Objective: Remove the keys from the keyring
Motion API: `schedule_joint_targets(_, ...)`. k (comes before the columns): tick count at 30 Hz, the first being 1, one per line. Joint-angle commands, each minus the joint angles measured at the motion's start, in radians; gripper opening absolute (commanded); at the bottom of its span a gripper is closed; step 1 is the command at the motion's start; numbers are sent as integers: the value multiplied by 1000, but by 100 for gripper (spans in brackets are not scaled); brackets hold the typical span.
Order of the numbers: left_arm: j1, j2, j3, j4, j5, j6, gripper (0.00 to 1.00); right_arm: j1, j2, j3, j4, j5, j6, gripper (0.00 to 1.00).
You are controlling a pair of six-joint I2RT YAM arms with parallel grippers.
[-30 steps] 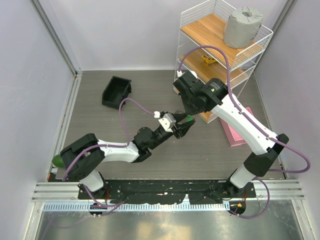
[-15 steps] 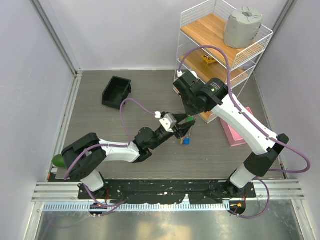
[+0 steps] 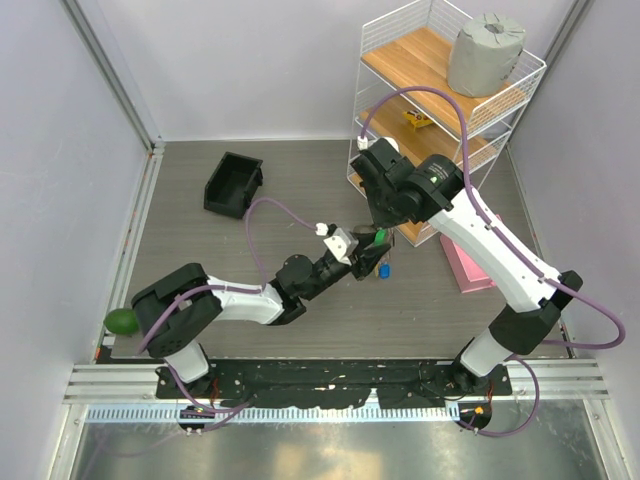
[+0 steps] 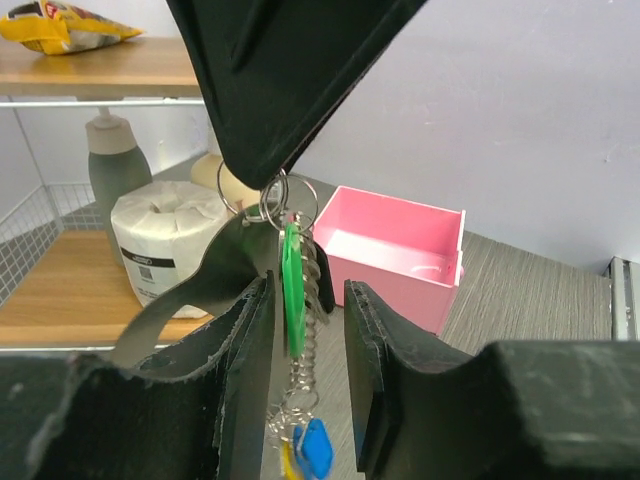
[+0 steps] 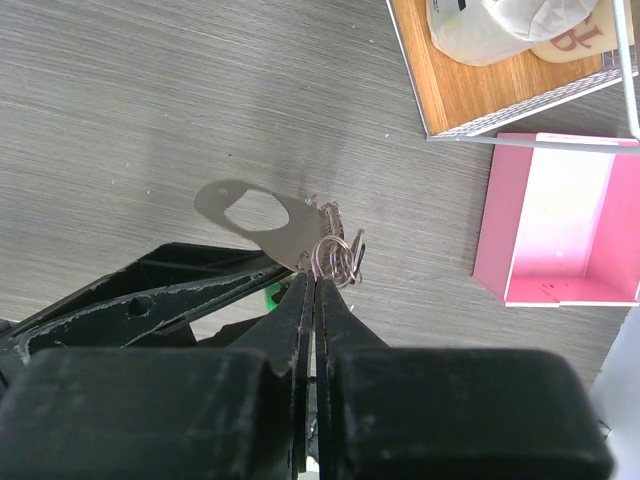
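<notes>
The left wrist and top external views show all three keys. A green plastic-headed key (image 4: 292, 285) hangs edge-on between the jaws of the left gripper (image 4: 308, 292), which stand apart with a gap beside it. A small blue key (image 4: 314, 447) and a small yellow key (image 4: 287, 462) dangle below. The right wrist view shows the right gripper (image 5: 313, 285), jaws pressed together on the thin grey wire keyring (image 5: 335, 255) above the bench (image 5: 120, 100), beside a flat grey metal tag (image 5: 255, 212). Print on the white paper roll (image 4: 160, 240) is too small to read.

The left gripper (image 3: 367, 256) and right gripper (image 3: 378, 241) meet tip to tip, a blue key (image 3: 384, 270) just beside them.
</notes>
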Motion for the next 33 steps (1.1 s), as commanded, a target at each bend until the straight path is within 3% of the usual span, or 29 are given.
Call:
schedule_joint_targets(1,8,4,10,29,-29,-14,39,-3,-48,43,-9,3,14,5)
schedule_joint_targets(10,13,-3,36,23,-15,-13,34,-3,-57,20,1,-20,19,5)
schedule_joint_targets(15,13,4,50,13,-16,-11,26,-3,-59,9,2,-36,19,5)
schedule_joint_targets(17,15,2,50,13,-26,-8,21,-3,-62,3,1,-41,16,5)
schedule_joint_targets(21,18,-4,45,10,-27,-4,0,-3,-66,-5,1,-40,16,5)
schedule_joint_targets(33,48,-41,-23,-69,-52,-16,0,-3,-66,38,-67,-30,-70,5)
